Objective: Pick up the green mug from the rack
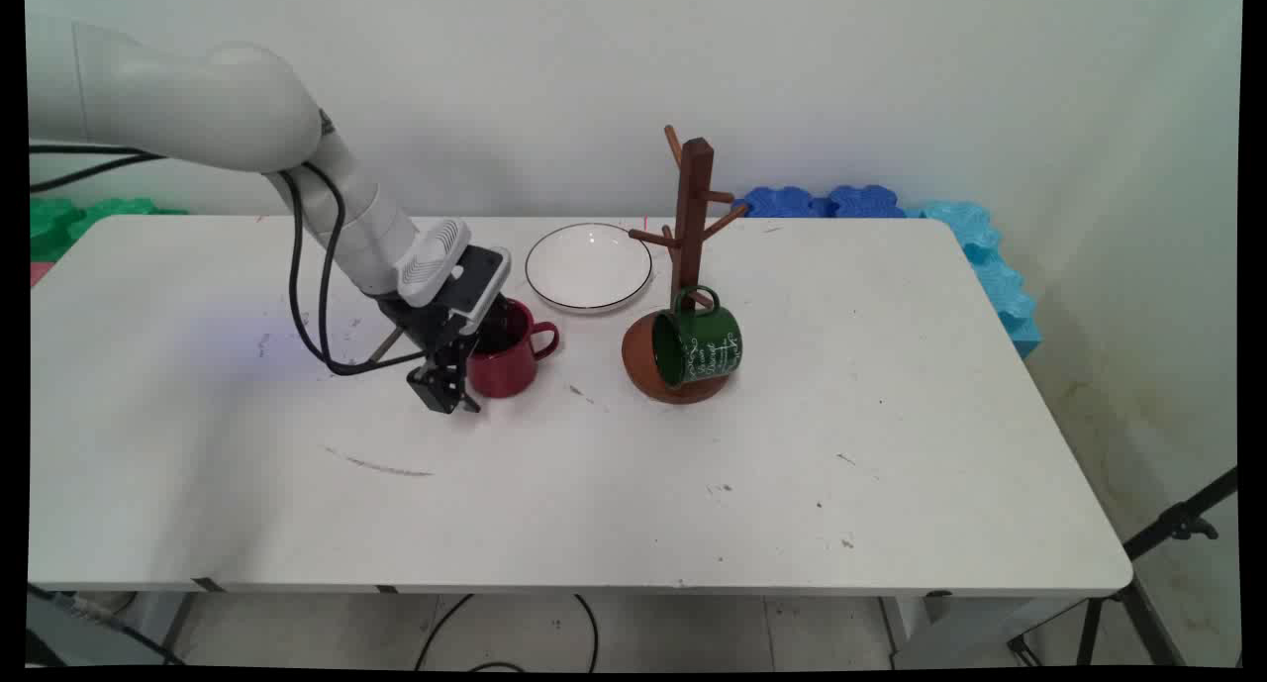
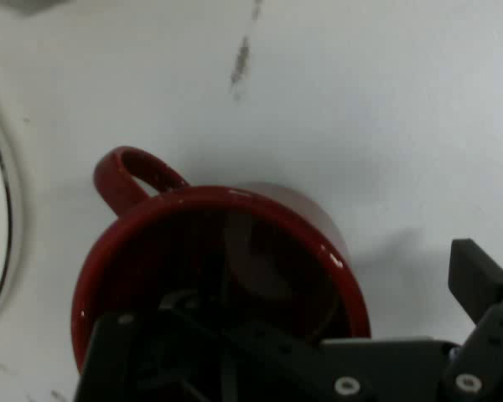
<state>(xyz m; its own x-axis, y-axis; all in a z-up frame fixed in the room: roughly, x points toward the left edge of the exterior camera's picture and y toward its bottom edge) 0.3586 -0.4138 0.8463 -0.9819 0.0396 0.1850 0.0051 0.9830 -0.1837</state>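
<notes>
Straddling the red mug's (image 2: 222, 276) wall, the fingers (image 2: 478, 280) stand spread; only the main view shows the plate (image 1: 588, 266) whole.

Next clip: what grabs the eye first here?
The gripper sits low at a red mug left of centre, one finger inside its rim and one outside. To the right, a green mug hangs on a wooden mug tree, with a white plate behind.

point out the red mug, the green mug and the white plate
red mug (image 1: 510, 367), main view, on its outer side wall
green mug (image 1: 705, 345), main view, on its lettered side
white plate (image 1: 588, 266), main view, on its bare middle
</notes>
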